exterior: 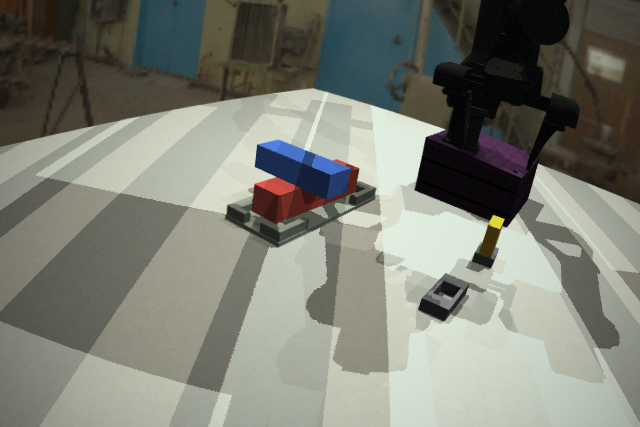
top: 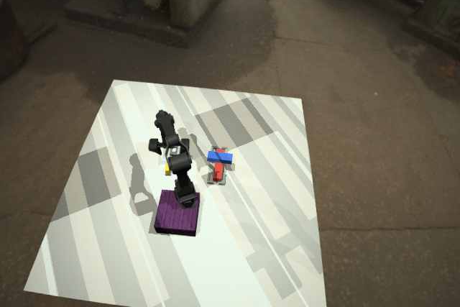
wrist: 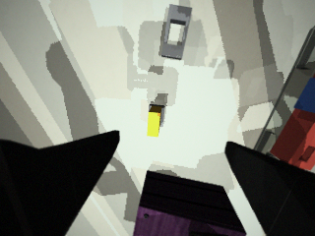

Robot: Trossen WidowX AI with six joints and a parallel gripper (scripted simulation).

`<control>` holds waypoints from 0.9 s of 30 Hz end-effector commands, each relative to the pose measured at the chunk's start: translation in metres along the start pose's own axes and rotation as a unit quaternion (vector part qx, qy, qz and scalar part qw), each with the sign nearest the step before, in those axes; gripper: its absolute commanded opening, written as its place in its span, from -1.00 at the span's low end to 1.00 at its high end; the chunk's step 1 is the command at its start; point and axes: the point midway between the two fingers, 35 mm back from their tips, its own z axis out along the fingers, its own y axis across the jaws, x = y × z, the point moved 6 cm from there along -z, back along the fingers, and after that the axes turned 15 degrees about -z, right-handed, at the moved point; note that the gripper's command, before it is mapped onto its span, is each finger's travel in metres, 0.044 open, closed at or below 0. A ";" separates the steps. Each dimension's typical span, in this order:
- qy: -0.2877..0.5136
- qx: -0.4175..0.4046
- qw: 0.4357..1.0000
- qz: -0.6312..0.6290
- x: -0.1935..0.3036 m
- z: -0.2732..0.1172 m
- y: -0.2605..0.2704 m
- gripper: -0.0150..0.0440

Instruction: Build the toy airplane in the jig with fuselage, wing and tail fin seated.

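Observation:
The red fuselage [top: 218, 176] [exterior: 267, 201] [wrist: 289, 140] lies lengthwise in the grey jig [exterior: 284, 231] and looks level. The blue wing [top: 220, 157] [exterior: 299, 166] [wrist: 308, 95] lies across its top; its tab is hidden. The small tail socket on the fuselage shows dark and empty in the wrist view. The yellow tail fin [top: 167, 170] [exterior: 492, 237] [wrist: 154, 124] stands upright in a small dark holder [exterior: 484, 258]. My gripper [exterior: 501, 157] [wrist: 171, 141] is wide open and empty, high above the table near the fin, which shows between the fingertips in the wrist view.
An empty dark grey holder with a rectangular hole [exterior: 432, 308] [wrist: 172, 51] lies near the fin. The purple box [top: 176, 214] [exterior: 465, 179] [wrist: 182, 197] under the arm's base stands close to the fin. The jig with the wing is off to one side.

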 end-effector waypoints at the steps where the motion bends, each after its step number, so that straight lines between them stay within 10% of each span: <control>1: -0.005 0.002 1.000 0.006 0.015 0.000 0.028 1.00; 27: -0.005 0.002 1.000 0.007 0.014 0.085 0.029 1.00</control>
